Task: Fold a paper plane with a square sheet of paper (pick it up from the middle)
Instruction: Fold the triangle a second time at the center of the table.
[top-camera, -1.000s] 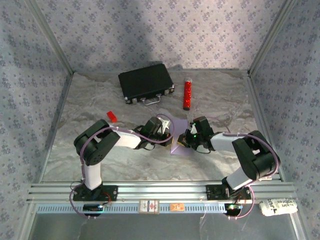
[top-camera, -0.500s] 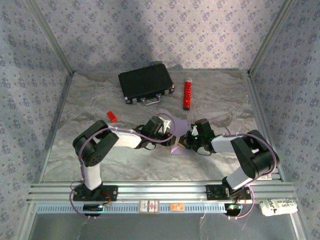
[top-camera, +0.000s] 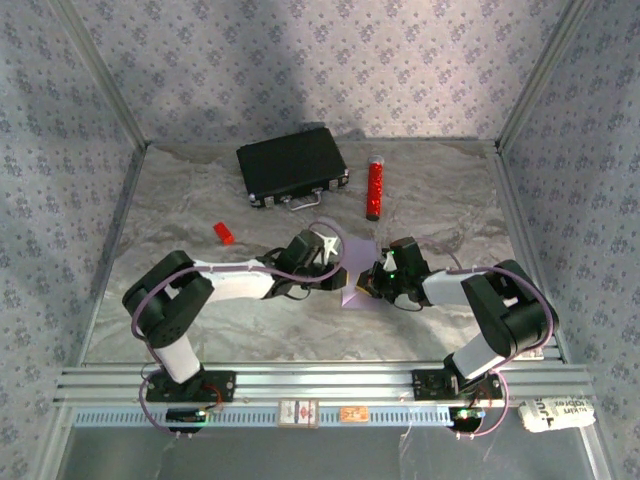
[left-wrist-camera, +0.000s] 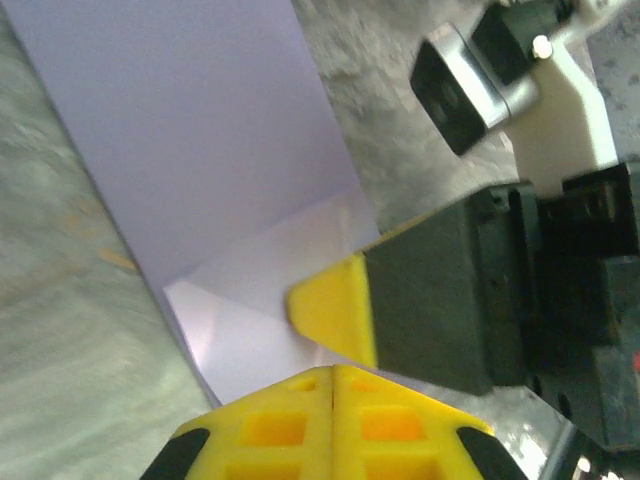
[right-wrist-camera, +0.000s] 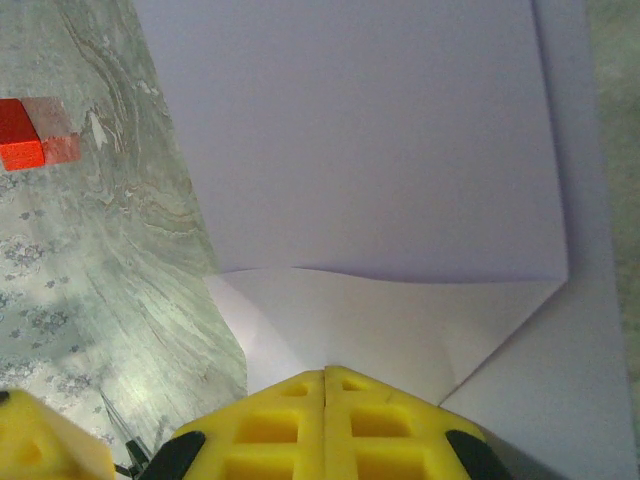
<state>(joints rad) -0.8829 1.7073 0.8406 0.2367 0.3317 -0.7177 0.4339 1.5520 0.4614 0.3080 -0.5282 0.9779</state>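
Observation:
The square sheet of paper (top-camera: 353, 292) is pale lilac and lies partly folded between the two arms at mid-table, with a raised flap (left-wrist-camera: 200, 140) and creased white-lit corners (right-wrist-camera: 400, 320). My left gripper (left-wrist-camera: 333, 372) is shut, its yellow tips meeting at the paper's near edge. My right gripper (right-wrist-camera: 325, 374) is also shut, tips resting on the folded corner. In the left wrist view the right gripper's yellow fingertip (left-wrist-camera: 335, 315) presses on the paper just ahead of my left tips. From above, the left gripper (top-camera: 344, 272) and right gripper (top-camera: 369, 284) nearly touch.
A black case (top-camera: 293, 165) lies at the back, with a red cylinder (top-camera: 375, 188) to its right. A small red block (top-camera: 223, 233) sits left of the arms, also red block (right-wrist-camera: 20, 135) in the right wrist view. Aluminium rails edge the marbled table (top-camera: 200, 190).
The left gripper opened briefly and has shut again at the paper's edge. The left arm has risen a little, its elbow swinging left. The right gripper shifted slightly right early on.

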